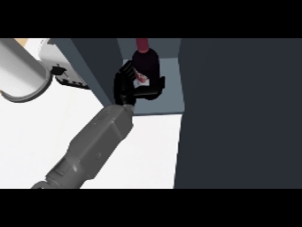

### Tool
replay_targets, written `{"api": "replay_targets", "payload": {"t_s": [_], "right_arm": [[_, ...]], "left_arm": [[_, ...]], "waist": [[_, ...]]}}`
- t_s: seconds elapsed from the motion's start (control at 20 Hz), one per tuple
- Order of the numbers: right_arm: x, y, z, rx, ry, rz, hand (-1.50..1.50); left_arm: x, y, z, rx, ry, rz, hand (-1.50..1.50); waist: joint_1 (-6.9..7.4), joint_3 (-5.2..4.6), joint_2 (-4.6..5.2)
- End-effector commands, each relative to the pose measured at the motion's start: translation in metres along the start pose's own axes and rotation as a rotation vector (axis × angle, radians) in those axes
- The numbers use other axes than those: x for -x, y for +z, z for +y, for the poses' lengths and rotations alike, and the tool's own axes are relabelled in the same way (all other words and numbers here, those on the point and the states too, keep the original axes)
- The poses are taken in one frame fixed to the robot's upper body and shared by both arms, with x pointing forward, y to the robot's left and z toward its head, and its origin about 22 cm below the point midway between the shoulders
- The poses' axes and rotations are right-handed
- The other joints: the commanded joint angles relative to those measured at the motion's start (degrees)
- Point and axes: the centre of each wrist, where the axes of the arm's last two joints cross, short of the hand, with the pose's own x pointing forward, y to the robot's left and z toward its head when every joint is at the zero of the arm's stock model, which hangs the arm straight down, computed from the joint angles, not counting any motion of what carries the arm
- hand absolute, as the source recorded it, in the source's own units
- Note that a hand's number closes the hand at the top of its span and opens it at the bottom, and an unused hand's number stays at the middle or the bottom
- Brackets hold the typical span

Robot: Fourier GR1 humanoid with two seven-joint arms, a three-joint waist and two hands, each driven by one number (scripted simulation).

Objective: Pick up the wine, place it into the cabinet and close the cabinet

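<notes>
Wine (146, 60) sits upper centre inside the cabinet (172, 88), hand (132, 86) grasping it; withdrawing carelessly could topple the bottle against the dark door (245, 115).

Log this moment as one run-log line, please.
phase: placing | left hand: shut on wine bottle | bottle: upright inside cabinet | cabinet door: open | right hand: unseen

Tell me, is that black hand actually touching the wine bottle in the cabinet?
Touching. In the head view the hand has its fingers and thumb curled round the lower part of the wine bottle, no gap showing.
</notes>
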Motion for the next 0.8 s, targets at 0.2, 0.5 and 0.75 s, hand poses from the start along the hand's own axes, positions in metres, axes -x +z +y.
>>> {"api": "replay_targets", "payload": {"t_s": [0.2,0.5,0.75], "right_arm": [[-0.025,0.015,0.005,-0.03,-0.093,-0.072,-1.5],[-0.019,0.014,0.006,-0.021,-0.095,-0.08,-1.5],[-0.023,0.022,0.008,-0.061,-0.111,-0.073,-1.5]], "left_arm": [[-0.038,-0.035,-0.011,-0.019,-0.04,-0.079,1.5],[-0.058,-0.054,-0.002,-0.125,-0.181,-0.118,1.5],[-0.041,-0.053,0.01,-0.174,-0.361,-0.13,-1.5]], "waist": [[0.17,0.08,-0.22],[0.13,0.1,-0.23],[-1.18,0.1,0.11]]}}
